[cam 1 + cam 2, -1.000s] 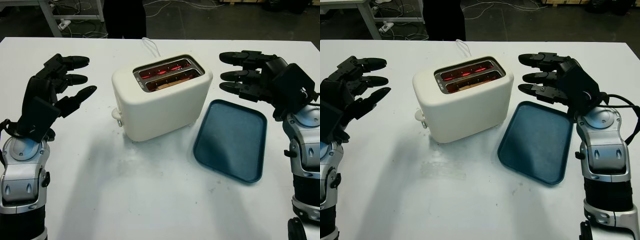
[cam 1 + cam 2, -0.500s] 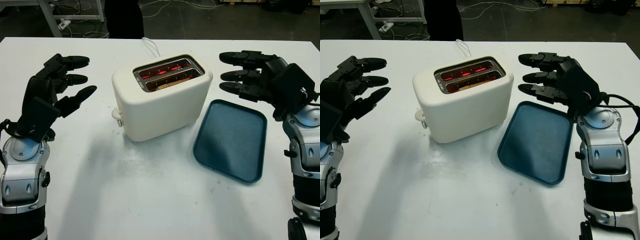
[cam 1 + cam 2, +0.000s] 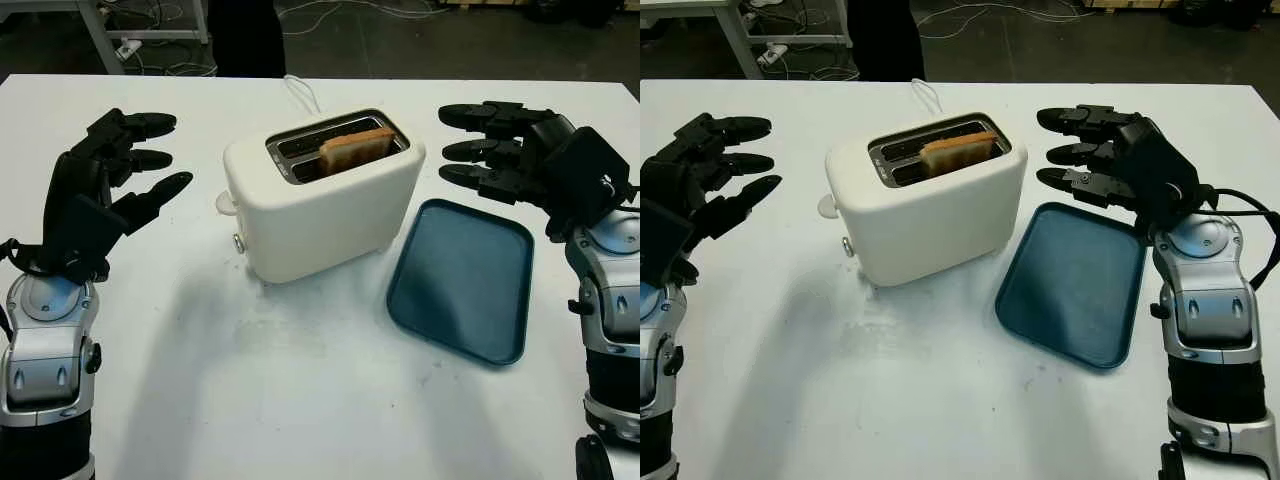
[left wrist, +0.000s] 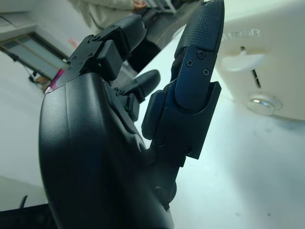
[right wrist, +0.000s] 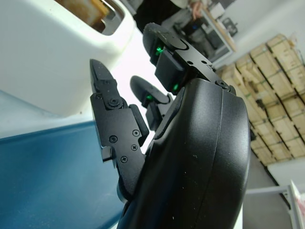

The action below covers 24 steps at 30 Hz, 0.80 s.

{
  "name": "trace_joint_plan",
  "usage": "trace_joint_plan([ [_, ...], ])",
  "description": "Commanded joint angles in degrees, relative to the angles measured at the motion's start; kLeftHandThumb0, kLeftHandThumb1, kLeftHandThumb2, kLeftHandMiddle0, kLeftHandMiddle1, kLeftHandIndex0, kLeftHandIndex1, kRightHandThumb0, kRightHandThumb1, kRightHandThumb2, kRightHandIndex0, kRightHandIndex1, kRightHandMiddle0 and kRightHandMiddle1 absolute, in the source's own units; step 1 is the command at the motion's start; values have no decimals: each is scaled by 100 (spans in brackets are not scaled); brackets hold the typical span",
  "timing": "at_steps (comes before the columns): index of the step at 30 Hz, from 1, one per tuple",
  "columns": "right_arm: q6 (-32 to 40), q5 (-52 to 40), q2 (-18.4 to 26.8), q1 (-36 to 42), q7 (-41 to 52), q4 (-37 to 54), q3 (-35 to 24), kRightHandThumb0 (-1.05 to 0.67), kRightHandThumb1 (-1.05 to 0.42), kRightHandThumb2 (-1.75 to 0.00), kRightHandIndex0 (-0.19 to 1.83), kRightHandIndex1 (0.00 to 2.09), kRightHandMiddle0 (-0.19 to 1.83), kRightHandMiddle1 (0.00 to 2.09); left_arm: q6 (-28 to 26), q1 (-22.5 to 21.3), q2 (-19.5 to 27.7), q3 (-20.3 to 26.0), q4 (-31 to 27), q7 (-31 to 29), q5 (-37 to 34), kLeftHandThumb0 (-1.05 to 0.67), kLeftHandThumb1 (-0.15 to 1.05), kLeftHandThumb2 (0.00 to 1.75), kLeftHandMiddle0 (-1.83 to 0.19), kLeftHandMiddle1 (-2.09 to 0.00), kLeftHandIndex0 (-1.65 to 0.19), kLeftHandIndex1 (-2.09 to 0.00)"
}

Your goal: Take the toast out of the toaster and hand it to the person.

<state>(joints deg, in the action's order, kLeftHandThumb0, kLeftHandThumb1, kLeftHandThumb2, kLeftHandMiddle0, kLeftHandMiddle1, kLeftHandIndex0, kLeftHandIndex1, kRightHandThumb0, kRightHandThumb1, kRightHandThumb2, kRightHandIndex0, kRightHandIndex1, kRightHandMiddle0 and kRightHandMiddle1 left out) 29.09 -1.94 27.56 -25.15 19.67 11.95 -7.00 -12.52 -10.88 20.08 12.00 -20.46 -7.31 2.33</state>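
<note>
A cream two-slot toaster [image 3: 320, 205] stands mid-table with its lever [image 3: 227, 204] up at its left end. A browned slice of toast [image 3: 357, 148] sticks up out of the nearer slot; the slots are dark. My left hand [image 3: 130, 165] hangs open to the left of the toaster, well apart from it. On the other side my right hand [image 3: 480, 150] is open, held above the far edge of the blue tray and close to the toaster's right end. A person in dark trousers [image 3: 246, 35] stands beyond the far table edge.
A dark blue tray [image 3: 462, 280] lies flat to the right of the toaster. The toaster's white cord [image 3: 302, 92] runs off the far edge of the white table [image 3: 300, 400]. Cardboard boxes [image 5: 267, 95] are stacked in the background.
The toaster has popped: the red glow in its slots has gone out, the toast has risen above the top, and the lever has jumped up. Both hands stay where they were.
</note>
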Motion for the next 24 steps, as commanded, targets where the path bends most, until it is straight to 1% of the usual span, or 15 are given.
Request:
trace_joint_plan([
  [1,-137,-102,34,-23,51,7,-67,-5,-88,-1,44,69,68,0,96,-31,35,-20,-21,28,53,-83,92,17,-31,-102,-38,-71],
  [3,-218,2,81,-41,5,10,-23,-6,-87,0,44,70,69,1,151,-39,28,-8,29,18,47,-83,92,17,-31,-104,-38,-73],
  [6,-730,138,159,-190,-11,-109,-7,-3,-85,0,46,70,70,1,37,-45,4,-7,-12,28,35,-84,92,17,-31,-105,-38,-75],
  [8,-826,181,217,-434,-10,-147,-1,-9,-82,-1,44,67,69,1,45,-41,-3,1,-8,23,14,-84,92,16,-32,-105,-38,-76],
  [9,-953,166,228,-602,-5,-220,-15,-8,-80,-1,43,66,69,0,73,-38,-9,12,5,13,-12,-84,92,16,-32,-106,-38,-76],
  [11,-1219,83,209,-928,9,-391,-58,4,-77,-1,45,66,70,1,60,-28,-6,17,-17,9,-17,-84,92,16,-32,-105,-38,-77],
  [13,-1423,-17,212,-1306,101,-592,-54,11,-73,-1,49,69,75,4,39,-17,-9,10,-47,14,-5,-85,92,16,-33,-105,-37,-78],
  [18,-1662,330,373,-2187,298,-915,380,13,-60,-1,60,82,88,11,-56,10,-55,16,-111,18,-65,-86,92,15,-32,-105,-37,-78],
  [21,-2052,578,382,-2537,401,-1270,689,15,-53,-1,67,86,94,14,-67,32,-62,9,-142,29,-56,-86,92,15,-32,-105,-36,-78],
  [22,-2238,711,398,-2628,409,-1408,803,10,-50,-1,70,87,97,16,-86,37,-66,8,-160,30,-57,-86,92,15,-31,-104,-35,-78],
  [23,-2423,876,431,-2731,433,-1548,944,-1,-49,-1,73,88,99,18,-94,41,-67,11,-170,25,-65,-85,92,15,-31,-104,-35,-78],
  [24,-2574,1048,456,-2818,444,-1661,1079,-7,-48,-1,75,87,100,18,-94,45,-60,10,-178,15,-64,-85,92,15,-31,-104,-35,-78],
])
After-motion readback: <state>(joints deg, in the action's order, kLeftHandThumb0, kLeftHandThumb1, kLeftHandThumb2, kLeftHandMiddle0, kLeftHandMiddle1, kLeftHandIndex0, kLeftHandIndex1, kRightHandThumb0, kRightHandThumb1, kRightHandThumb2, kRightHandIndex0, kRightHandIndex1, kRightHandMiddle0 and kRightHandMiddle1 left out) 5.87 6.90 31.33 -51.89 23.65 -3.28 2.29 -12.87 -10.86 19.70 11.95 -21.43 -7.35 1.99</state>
